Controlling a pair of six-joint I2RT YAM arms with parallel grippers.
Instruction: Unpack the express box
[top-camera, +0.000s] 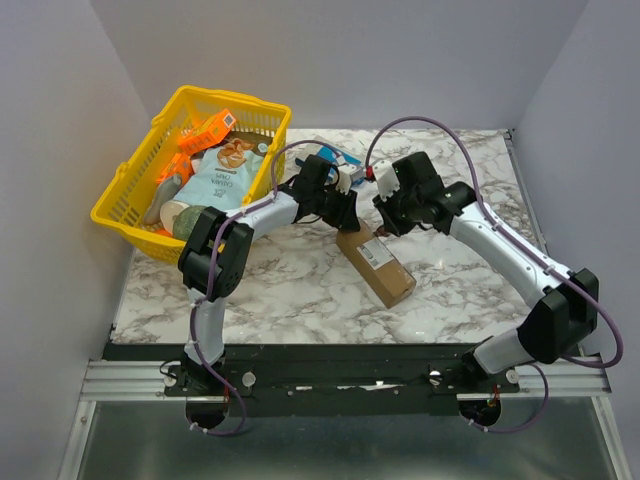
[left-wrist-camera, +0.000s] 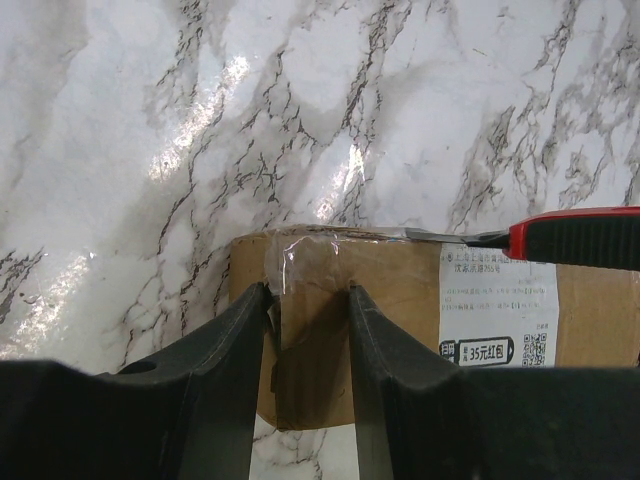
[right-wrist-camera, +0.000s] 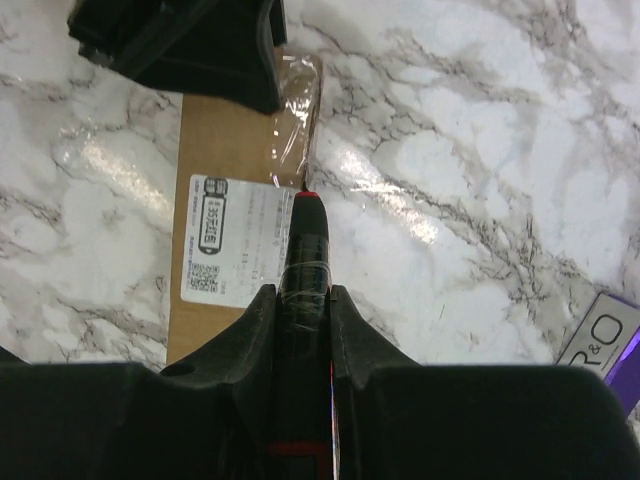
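right claw (right-wrist-camera: 300, 292) is clenched on a knife (right-wrist-camera: 305, 240), the handle running straight out between its jaws

box (right-wrist-camera: 225, 140) lies flat on the table (right-wrist-camera: 480, 150), about mid-table in the overhead view, its long axis slanting from far left down to near right

from the right claw the box sits just left of the knife, its long edge parallel with the handle, so blade and box point the same way

blade tip touches that edge right where the clear tape (right-wrist-camera: 295, 110) begins, and the tape runs on ahead of the tip to the far end of the box

left claw (left-wrist-camera: 308, 292) stands part open over the top face at that same taped end, its fingers (left-wrist-camera: 235, 350) set apart along the box's length and not around it; whether they press down i cannot tell

label (left-wrist-camera: 497, 310) faces up, further back along the box, beside the blade

by my judgement the cut goes forward along the long edge, toward the left claw, which is the nearer one to that end and looks placed to steady it

the risk i see is the blade running on into the left fingers
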